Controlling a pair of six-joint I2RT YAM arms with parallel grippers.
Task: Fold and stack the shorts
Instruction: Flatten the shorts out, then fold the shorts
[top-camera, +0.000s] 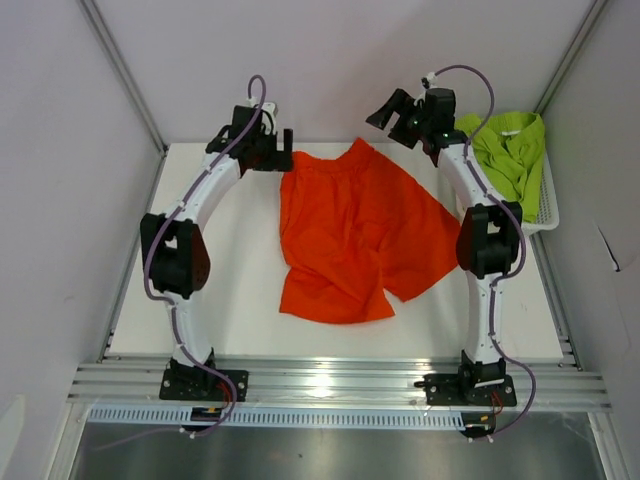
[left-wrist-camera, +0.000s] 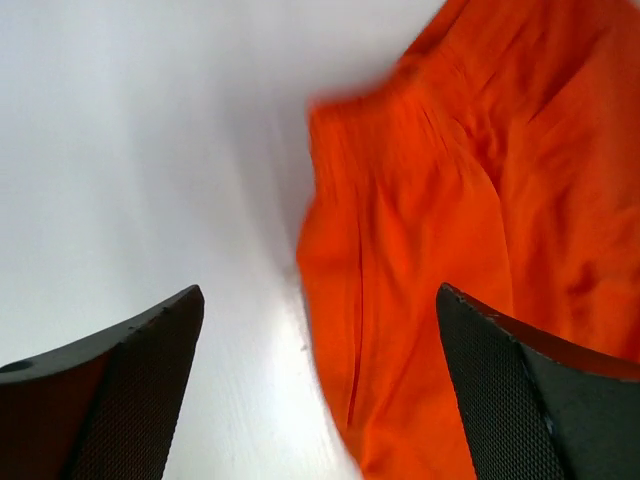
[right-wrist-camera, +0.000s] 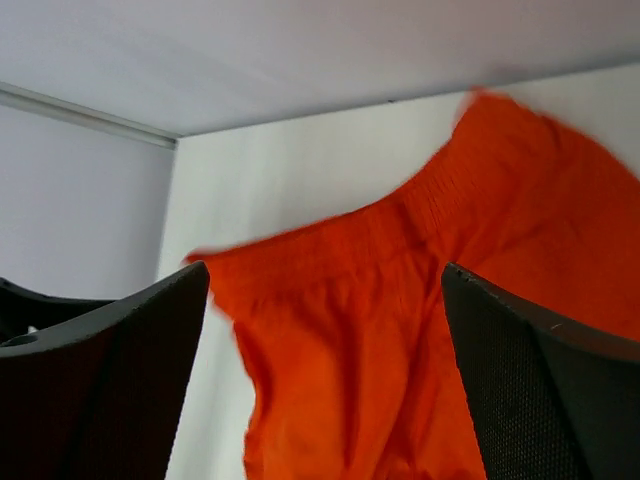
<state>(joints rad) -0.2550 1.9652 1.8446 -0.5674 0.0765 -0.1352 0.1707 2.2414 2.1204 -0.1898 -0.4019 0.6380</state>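
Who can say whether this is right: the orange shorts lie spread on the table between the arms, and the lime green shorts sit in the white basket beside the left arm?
Wrong side: the top external view shows the white basket holding the lime green shorts beside the right arm. The orange shorts do lie spread between the arms.

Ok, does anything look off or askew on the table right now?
The orange shorts lie twisted on the table, not square, with the near-left leg hem rumpled. The lime green shorts sit bunched in the white basket, spilling over its rim. Nothing looks damaged.
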